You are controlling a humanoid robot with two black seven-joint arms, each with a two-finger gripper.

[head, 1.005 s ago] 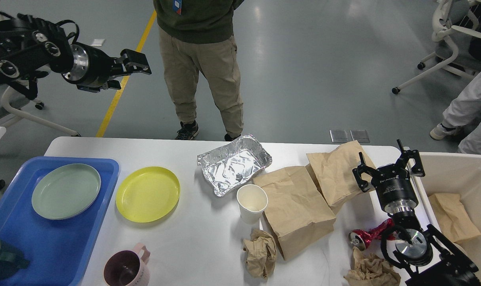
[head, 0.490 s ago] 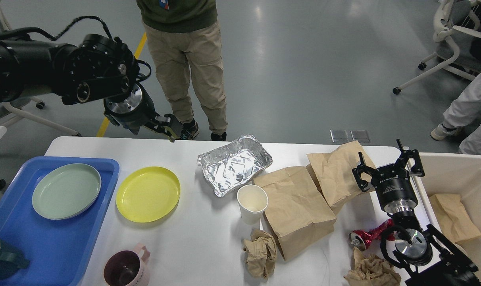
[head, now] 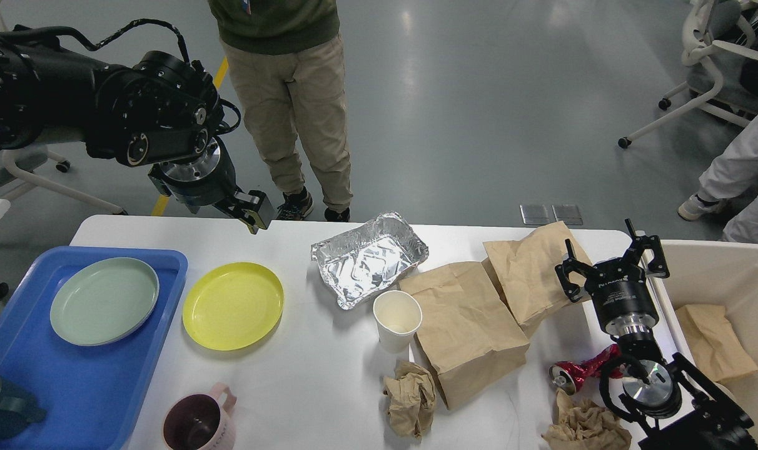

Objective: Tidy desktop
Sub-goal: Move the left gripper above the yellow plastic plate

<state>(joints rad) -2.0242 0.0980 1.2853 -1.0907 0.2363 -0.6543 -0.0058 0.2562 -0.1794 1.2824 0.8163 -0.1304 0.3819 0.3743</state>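
While your left gripper (head: 254,215), its finger spread unreadable end-on, hangs above the far edge of the wide white rounded desktop (head: 304,375), bring it onto the round yellow plastic plate (head: 232,305) near the blue tray (head: 160,350); your right gripper (head: 611,257) is spread, empty.

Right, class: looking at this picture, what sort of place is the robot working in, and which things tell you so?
Probably an indoor lab or workshop: a smooth grey floor with a yellow line, wheeled office chairs, and a person watching by the desktop.
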